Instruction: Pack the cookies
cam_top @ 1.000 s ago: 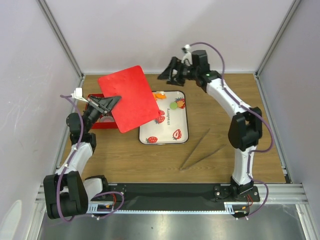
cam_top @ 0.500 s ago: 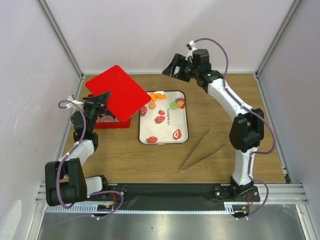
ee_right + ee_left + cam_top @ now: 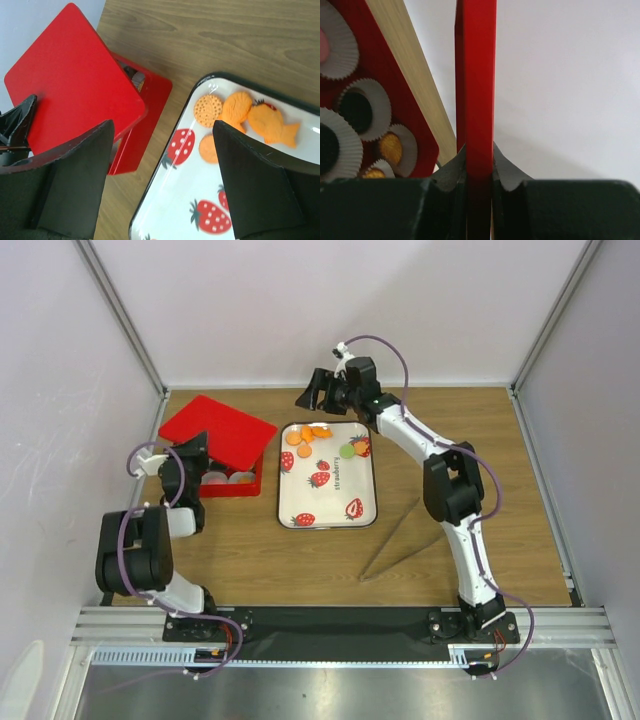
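Several orange cookies (image 3: 305, 437) and a green one (image 3: 347, 450) lie at the far end of the strawberry-print tray (image 3: 330, 522). In the right wrist view the orange cookies (image 3: 208, 110) include a fish-shaped one (image 3: 270, 125). My left gripper (image 3: 190, 455) is shut on the edge of the red lid (image 3: 218, 430), which lies tilted over the red box (image 3: 228, 490). In the left wrist view my left gripper (image 3: 479, 165) clamps the lid (image 3: 476, 80) edge-on. The box's paper cups hold orange (image 3: 390, 148) and black (image 3: 352, 107) cookies. My right gripper (image 3: 315, 395) hovers open over the tray's far left corner (image 3: 162, 150).
Long metal tongs (image 3: 400, 540) lie on the wood table right of the tray. The red box stands at the table's left edge near the wall. The lid (image 3: 75, 85) covers most of the box in the right wrist view.
My left gripper has swung the red lid down and to the left over the box. My right arm has moved left, from behind the tray to its far left corner.
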